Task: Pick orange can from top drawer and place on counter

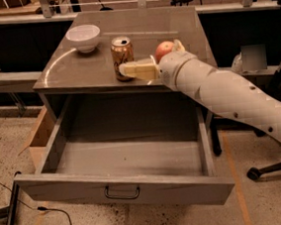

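The orange can (121, 50) stands upright on the counter (76, 68), near its front edge. My gripper (151, 58) is at the counter's front edge, just right of the can, and it is open. One pale finger (137, 70) lies across the front of the can's lower part. The other finger (177, 44) points up behind the wrist, next to the apple. The top drawer (123, 191) is pulled fully out below the counter, and its grey inside holds nothing.
A white bowl (83, 37) sits at the counter's back left. A red apple (164, 49) sits right of the can, close behind my wrist. A cardboard box (39, 139) stands left of the drawer. A chair base (272, 164) is at the right.
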Controlling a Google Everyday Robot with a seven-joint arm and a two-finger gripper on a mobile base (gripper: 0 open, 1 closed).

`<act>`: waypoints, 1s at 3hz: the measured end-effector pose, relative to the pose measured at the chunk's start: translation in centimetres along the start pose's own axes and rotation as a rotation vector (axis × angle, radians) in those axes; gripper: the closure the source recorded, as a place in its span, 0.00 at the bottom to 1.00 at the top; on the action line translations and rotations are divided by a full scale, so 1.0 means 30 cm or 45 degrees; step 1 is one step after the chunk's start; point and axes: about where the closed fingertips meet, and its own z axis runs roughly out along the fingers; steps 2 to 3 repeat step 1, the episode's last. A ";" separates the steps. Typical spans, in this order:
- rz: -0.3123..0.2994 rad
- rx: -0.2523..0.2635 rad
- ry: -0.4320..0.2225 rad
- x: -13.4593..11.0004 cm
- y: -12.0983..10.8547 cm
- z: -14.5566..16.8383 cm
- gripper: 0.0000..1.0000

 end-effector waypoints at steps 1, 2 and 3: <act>0.001 0.163 0.035 -0.036 -0.042 -0.148 0.00; 0.001 0.163 0.035 -0.036 -0.042 -0.148 0.00; 0.001 0.163 0.035 -0.036 -0.042 -0.148 0.00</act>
